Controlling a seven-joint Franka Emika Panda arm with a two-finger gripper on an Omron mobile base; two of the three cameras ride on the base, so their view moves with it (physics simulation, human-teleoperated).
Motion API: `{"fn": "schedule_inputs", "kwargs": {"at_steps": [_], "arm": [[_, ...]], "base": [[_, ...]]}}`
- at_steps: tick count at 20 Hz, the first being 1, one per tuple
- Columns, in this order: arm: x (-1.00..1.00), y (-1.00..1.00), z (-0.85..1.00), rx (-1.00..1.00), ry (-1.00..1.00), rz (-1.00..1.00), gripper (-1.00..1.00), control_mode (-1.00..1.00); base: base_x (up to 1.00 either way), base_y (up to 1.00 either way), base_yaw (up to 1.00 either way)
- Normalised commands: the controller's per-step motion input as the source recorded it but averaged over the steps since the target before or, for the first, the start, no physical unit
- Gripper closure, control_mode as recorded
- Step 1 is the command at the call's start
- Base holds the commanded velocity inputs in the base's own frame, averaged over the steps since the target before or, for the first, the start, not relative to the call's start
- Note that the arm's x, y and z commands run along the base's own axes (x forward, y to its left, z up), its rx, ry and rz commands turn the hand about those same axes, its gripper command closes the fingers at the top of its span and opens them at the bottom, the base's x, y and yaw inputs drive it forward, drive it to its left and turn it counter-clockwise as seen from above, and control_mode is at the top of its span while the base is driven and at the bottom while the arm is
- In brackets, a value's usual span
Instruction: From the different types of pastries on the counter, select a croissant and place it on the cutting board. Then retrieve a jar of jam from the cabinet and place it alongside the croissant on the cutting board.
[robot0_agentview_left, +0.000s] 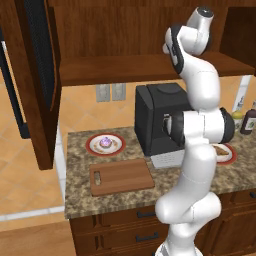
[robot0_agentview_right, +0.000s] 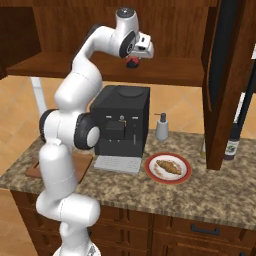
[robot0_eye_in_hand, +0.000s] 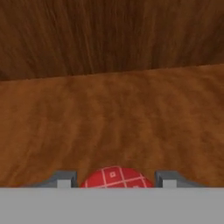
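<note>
You saw the dark wood cabinet spanning the wall above the black coffee machine, its two doors swung open, one on each side of the machine. Below lay the speckled granite counter, one stretch either side of the machine. One cutting board sat bare, in front of the machine and to its left. Two red-rimmed plates stood on the counter: one left of the machine carried the single cupcake, the other to its right carried the single croissant. Above the machine, on the cabinet shelf, the gripper sat over the one jar of jam, its fingers flanking the red lid with narrow gaps either side; you could not tell whether they had closed on it.
</note>
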Motion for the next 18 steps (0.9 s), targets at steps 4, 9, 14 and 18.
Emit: {"fn": "schedule_inputs", "kwargs": {"at_steps": [4, 9, 14, 18], "arm": [[-1.0, 0.06, 0.1, 0.22, 0.18, -0.19, 1.0, -1.0], [-0.92, 0.53, 0.97, 0.09, -0.06, -0.17, 1.0, -1.0], [-1.0, 0.63, 0.72, 0.1, -0.09, -0.22, 1.0, -1.0], [-1.0, 0.75, 0.01, 0.15, -0.05, -0.28, 1.0, -1.0]], "base": [[0.0, 0.0, 0.0], [0.0, 0.0, 0.0], [0.0, 0.0, 0.0], [0.0, 0.0, 0.0]]}}
